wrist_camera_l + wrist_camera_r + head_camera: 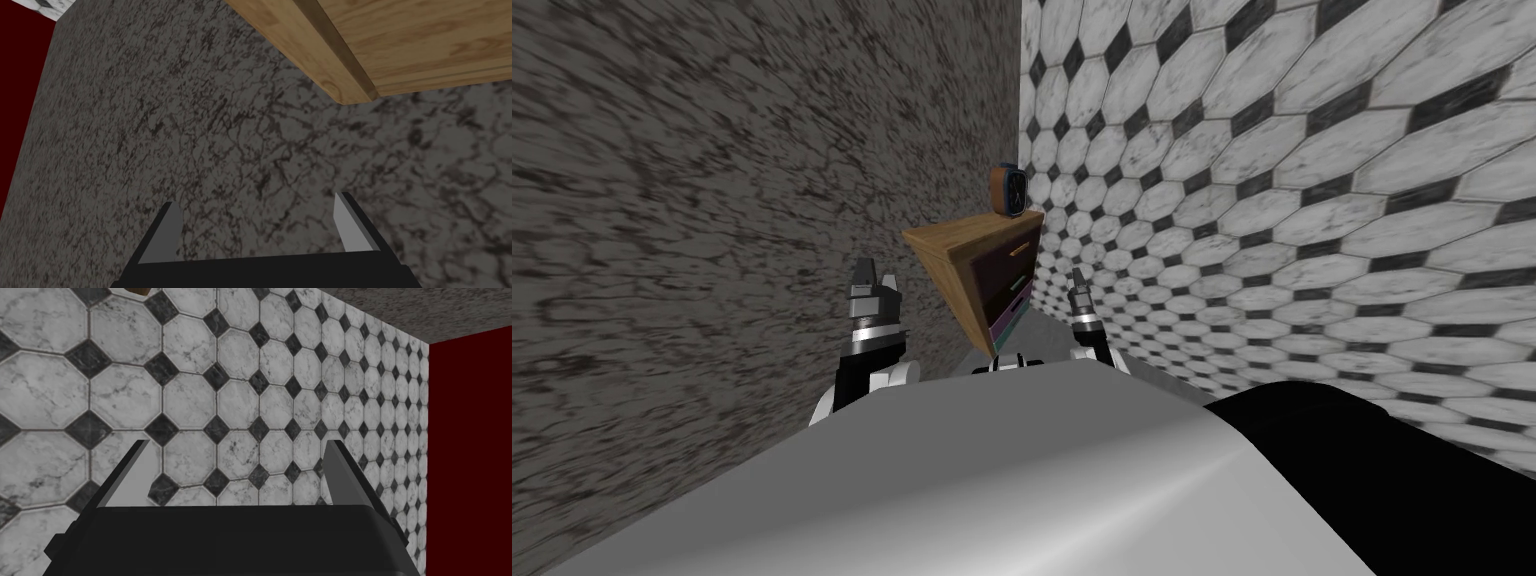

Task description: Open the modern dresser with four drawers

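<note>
As the dresser (980, 262) stands ahead, left gripper (257, 220), right gripper (239, 470) wide, empty

place: room in a home, pretty sure | clues: wood dresser (952, 262) with drawers, small clock-ish thing (1010, 190) on top | black-and-white tiling (1292, 180), mottled grey surface (712, 250), red wall (470, 453)

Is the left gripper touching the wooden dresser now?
Apart. The left wrist view shows the left gripper open over a mottled grey surface, with the dresser well beyond its fingers.
</note>
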